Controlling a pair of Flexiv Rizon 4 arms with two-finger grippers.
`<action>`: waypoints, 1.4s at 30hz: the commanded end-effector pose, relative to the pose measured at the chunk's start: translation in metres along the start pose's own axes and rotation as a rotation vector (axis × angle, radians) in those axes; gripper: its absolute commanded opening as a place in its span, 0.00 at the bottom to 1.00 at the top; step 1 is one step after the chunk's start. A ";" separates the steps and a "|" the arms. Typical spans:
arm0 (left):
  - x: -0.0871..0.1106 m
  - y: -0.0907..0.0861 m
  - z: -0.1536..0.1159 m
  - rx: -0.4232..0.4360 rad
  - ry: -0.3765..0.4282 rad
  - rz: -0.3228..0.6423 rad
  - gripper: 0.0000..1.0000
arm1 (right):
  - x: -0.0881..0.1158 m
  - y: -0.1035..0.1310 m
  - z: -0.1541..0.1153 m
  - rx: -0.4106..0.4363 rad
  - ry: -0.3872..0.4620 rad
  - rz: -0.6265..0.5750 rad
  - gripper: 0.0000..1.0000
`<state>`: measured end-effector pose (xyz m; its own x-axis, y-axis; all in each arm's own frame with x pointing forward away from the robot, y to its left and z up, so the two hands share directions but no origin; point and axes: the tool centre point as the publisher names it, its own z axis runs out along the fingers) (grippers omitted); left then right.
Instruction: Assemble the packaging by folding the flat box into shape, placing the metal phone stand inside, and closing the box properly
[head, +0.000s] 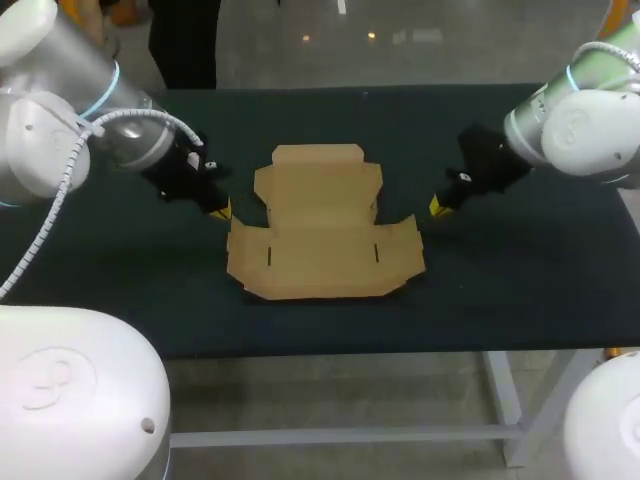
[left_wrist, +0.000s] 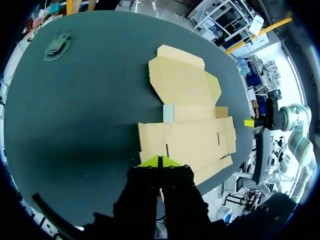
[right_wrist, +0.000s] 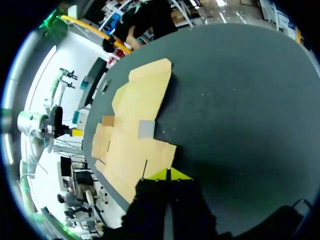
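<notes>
Left pincer (head: 222, 210) and right pincer (head: 438, 207) clenched empty, flanking the flat box (head: 322, 228). Left wrist view shows the phone stand (left_wrist: 56, 45) far ahead; head view doesn't.

Our head camera looks down on the bench (head: 320, 130) from behind; both wrist cameras face the same cardboard (left_wrist: 190, 140) closely, from opposite sides.

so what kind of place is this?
Probably a robot lab bench, a packaging test cell: my left arm and right arm flank a dark table holding a flat cardboard box and a metal phone stand.
</notes>
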<state>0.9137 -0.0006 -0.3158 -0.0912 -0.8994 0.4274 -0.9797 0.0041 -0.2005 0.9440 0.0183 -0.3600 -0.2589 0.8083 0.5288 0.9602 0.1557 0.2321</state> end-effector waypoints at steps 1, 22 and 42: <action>-0.006 0.011 -0.007 0.020 0.010 -0.008 0.00 | -0.001 -0.009 -0.006 -0.005 0.003 0.002 0.00; -0.020 0.059 -0.030 0.044 0.036 -0.073 0.00 | 0.012 -0.052 -0.026 -0.013 0.015 0.017 0.00; -0.015 0.131 -0.011 -0.015 0.045 -0.146 0.00 | 0.020 -0.117 -0.022 -0.031 -0.002 0.054 0.00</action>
<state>0.7906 0.0198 -0.3389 0.0422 -0.8678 0.4951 -0.9872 -0.1124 -0.1128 0.8357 0.0039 -0.3598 -0.2132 0.8042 0.5548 0.9713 0.1134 0.2089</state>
